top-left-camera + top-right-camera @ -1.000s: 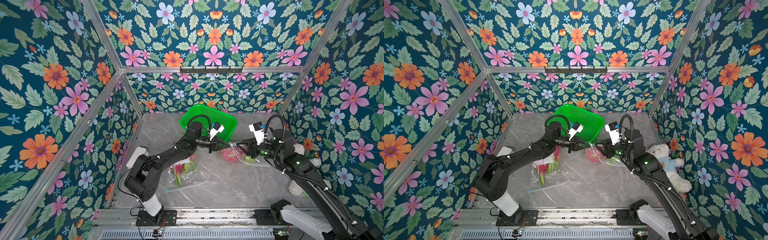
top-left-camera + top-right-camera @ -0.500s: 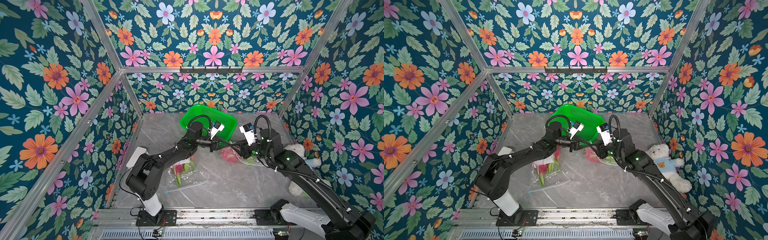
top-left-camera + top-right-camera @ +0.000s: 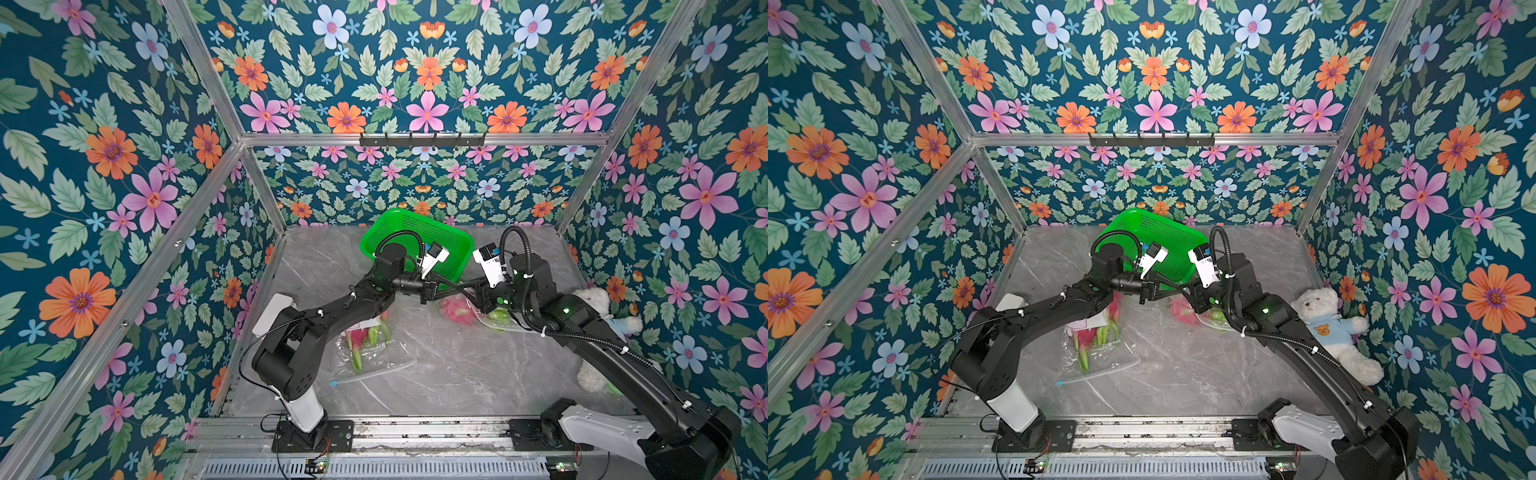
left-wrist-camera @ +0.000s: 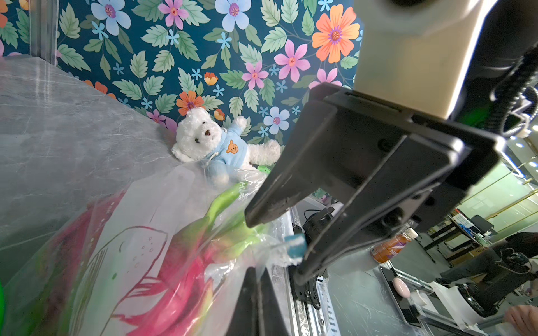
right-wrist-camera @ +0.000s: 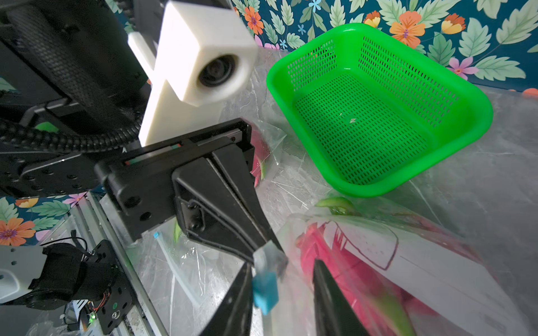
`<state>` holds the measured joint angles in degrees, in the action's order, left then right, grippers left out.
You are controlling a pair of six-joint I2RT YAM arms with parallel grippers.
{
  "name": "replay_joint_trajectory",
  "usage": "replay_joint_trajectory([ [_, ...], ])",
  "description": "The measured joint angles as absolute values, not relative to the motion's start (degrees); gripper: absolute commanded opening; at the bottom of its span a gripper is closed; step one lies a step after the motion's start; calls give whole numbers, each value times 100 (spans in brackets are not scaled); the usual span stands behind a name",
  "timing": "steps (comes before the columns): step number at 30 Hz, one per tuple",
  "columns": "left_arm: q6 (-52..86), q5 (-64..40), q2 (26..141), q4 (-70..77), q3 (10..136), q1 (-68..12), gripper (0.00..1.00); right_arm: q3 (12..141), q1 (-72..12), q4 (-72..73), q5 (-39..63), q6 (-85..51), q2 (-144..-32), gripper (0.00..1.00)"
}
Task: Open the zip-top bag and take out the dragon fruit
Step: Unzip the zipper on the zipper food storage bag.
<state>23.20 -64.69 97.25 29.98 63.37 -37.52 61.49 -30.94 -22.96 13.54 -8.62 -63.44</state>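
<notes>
My left gripper [image 4: 256, 273] was clamped tight on the mouth edge of the zip-top bag [image 4: 151, 221]. My right gripper [image 5: 282, 263] had its fingers apart either side of the blue slider [image 5: 264, 288]. The dragon fruit [image 3: 456, 311] lay inside that bag, just right of centre in both top views, below the green basket [image 3: 411, 226].

Black jointed arms [image 3: 340, 305] (white camera blocks [image 5: 198, 52]) trailing corrugated black cables [image 5: 72, 143].

Near-middle tabletop [image 3: 457, 374] lies open — green basket [image 3: 440, 237] blocks the far side, teddy bear [image 3: 1325, 324] the right, loose bag [image 3: 374, 357] near left.
</notes>
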Motion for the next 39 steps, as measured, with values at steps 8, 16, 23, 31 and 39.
replay_joint_trajectory([
  [8, 2355, -6482, 9725, 3000, 6337, -3754, 0, 6132, -3096, -2386, 1153, -862, -6241, 15],
  [16, 2357, -6493, 9725, 2998, 6337, -3754, 0, 6029, -3096, -2418, 1212, -867, -6178, 0],
  [23, 2357, -6508, 9725, 2995, 6335, -3754, 0, 5975, -3094, -2366, 1483, -869, -6125, 0],
  [31, 2394, -6764, 9727, 3118, 6357, -3726, 43, 5870, -3068, -2296, 1680, -860, -6036, 0],
  [39, 2884, -7144, 9861, 4003, 6357, -3743, 34, 5776, -2978, -2379, 1798, -843, -5964, 0],
])
